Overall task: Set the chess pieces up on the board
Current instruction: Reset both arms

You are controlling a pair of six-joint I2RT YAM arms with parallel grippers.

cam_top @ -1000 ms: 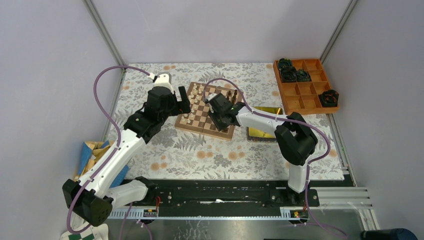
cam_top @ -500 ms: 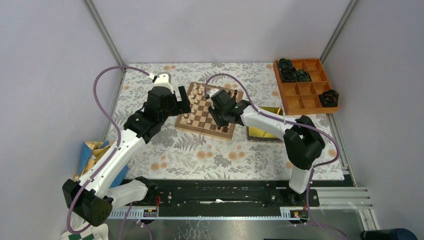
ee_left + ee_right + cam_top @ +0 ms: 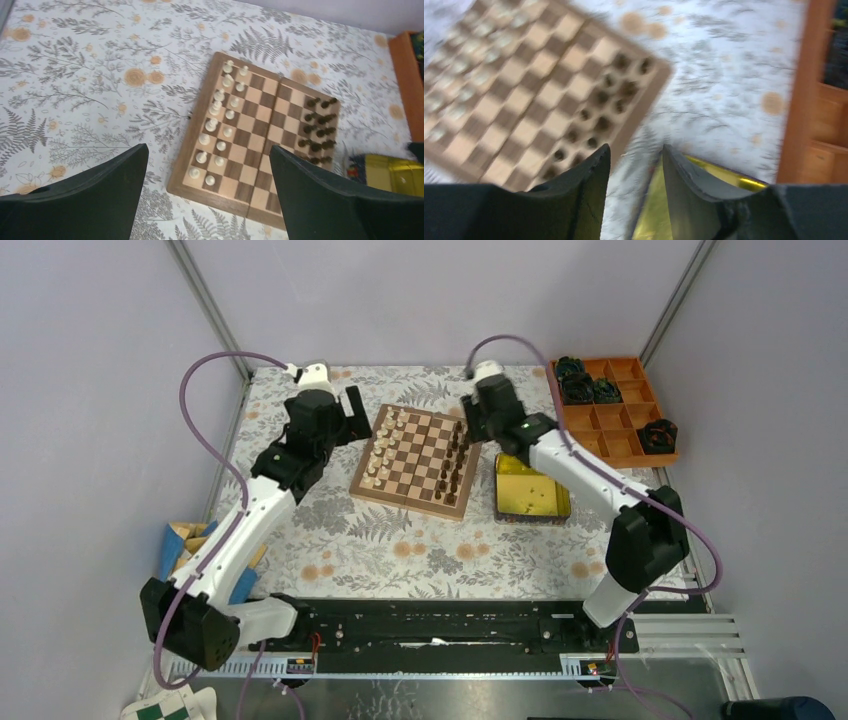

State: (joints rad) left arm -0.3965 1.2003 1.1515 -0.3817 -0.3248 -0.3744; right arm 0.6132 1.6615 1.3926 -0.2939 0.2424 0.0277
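Note:
The wooden chessboard [image 3: 420,455] lies mid-table. Pale chess pieces [image 3: 385,445] fill its two left columns and dark chess pieces [image 3: 455,462] its two right columns. My left gripper [image 3: 352,418] is open and empty, held above the table just left of the board's far left corner. Its wrist view shows the board [image 3: 260,145], the pale pieces [image 3: 220,120] and the dark pieces [image 3: 317,130] between the fingers. My right gripper [image 3: 470,425] hangs by the board's far right corner, jaws slightly apart and empty. Its blurred wrist view [image 3: 636,148] shows the dark pieces [image 3: 599,115].
A shiny yellow tin [image 3: 530,488] sits right of the board. An orange compartment tray [image 3: 610,415] with black gear-like lumps [image 3: 585,385] stands at the far right. Blue and wooden blocks [image 3: 190,545] lie at the left edge. Metal frame posts stand at the back corners.
Both grippers have drawn back from the board. The right gripper rose from over the board's middle to its far right corner. The left moved up and left.

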